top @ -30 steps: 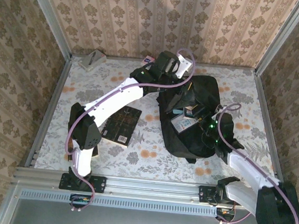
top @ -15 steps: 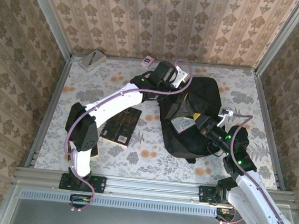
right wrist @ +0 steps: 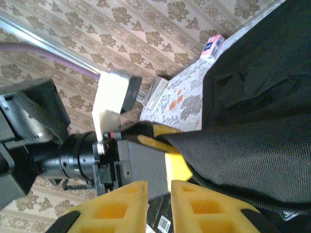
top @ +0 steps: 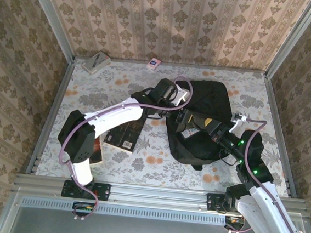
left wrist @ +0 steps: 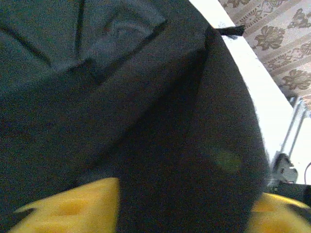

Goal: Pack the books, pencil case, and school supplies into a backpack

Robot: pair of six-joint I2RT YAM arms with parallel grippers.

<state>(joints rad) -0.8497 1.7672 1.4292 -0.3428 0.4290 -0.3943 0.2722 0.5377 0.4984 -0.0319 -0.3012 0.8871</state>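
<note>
We see the backpack (top: 212, 97) lying on the right half of the tabletop, its mouth gaping toward the left edge. In that mouth lies one book (top: 190, 132), only a pale patch of its cover visible; what else the bag holds we cannot tell.

The left gripper (top: 178, 116) sits at the left rim of the opening. In its wrist view, black backpack fabric (left wrist: 146, 97) packs the whole space between its yellow fingers (left wrist: 73, 206). The right wrist view shows the left gripper (right wrist: 167, 150) clamped on a fold of the backpack (right wrist: 262, 121).

The right gripper (top: 205, 123) hovers over the opening, just beside the left gripper and above the book. In its own camera the right gripper (right wrist: 159, 187) has its yellow fingers (right wrist: 121, 204) drawn nearly together, only a thin slit between them, and we see nothing in it.

The black book (top: 121, 135) lies on the tabletop left of the bag, partly under the left arm. The pink-white packet (top: 154, 63) (right wrist: 213, 46) rests at the far edge, well apart from both grippers. A grey object (top: 96, 62) sits in the far left corner.
</note>
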